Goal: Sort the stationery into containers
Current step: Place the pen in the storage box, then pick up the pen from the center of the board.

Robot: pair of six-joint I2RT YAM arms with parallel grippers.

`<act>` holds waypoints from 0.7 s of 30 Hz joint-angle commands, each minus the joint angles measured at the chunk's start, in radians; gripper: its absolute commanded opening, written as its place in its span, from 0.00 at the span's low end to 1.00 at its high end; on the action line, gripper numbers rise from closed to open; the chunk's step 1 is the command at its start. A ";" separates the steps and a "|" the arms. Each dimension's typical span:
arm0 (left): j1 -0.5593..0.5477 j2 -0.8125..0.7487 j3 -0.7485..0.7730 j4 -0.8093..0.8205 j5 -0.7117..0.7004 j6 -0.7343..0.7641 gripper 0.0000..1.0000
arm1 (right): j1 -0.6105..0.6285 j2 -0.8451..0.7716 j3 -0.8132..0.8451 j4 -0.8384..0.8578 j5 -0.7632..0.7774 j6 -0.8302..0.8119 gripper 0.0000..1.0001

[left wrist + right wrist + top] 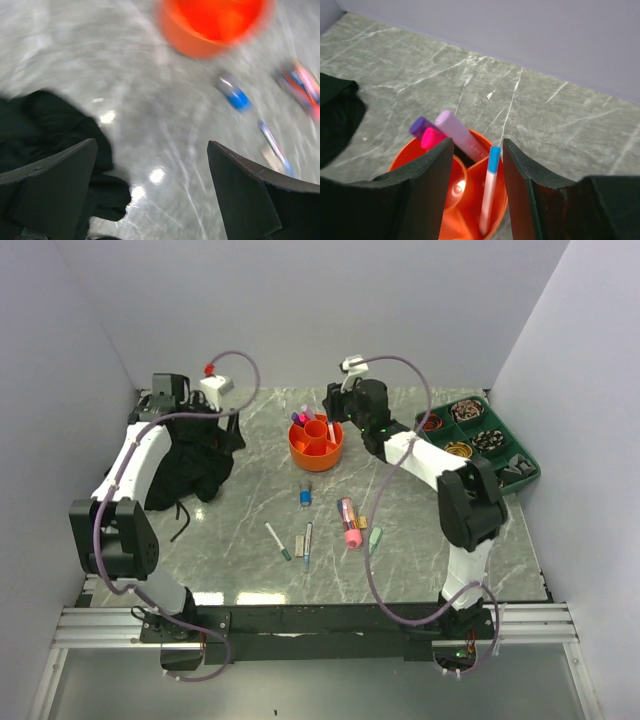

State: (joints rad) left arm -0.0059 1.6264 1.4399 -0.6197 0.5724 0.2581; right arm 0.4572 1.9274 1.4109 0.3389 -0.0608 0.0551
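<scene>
While the right gripper point(477, 150) hangs over the orange holder point(310, 462), near the middle of the table's far edge, its jaws stand parted.
Judged best lifted straight up, so neither finger tips the contents; the left gripper point(151, 145), toward the far-left corner, is likewise spread and empty. The blue-capped pen point(488, 192) leans in a ring compartment between the right jaws, nearer one finger, gripped by neither.

The round holder point(316, 462) is set at the far middle of the table point(240, 510), with pens point(301, 418) stood in it. A cloth bundle point(195, 455) is laid to its left, and a compartment tray point(508, 436) at the far right. Loose markers point(349, 522) are scattered on the near side of the holder.
</scene>
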 commanded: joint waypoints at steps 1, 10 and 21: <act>-0.084 -0.103 -0.009 -0.243 0.219 0.398 0.97 | -0.009 -0.229 -0.024 -0.118 -0.025 -0.043 0.54; -0.425 -0.008 -0.067 -0.555 0.032 1.010 0.71 | -0.164 -0.381 -0.091 -0.543 -0.229 0.065 0.62; -0.628 0.058 -0.225 -0.328 -0.138 1.084 0.57 | -0.305 -0.444 -0.178 -0.655 -0.295 -0.024 0.71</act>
State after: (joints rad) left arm -0.5892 1.6661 1.2316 -1.0229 0.4873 1.2839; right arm 0.2008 1.5291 1.2350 -0.2905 -0.3115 0.0460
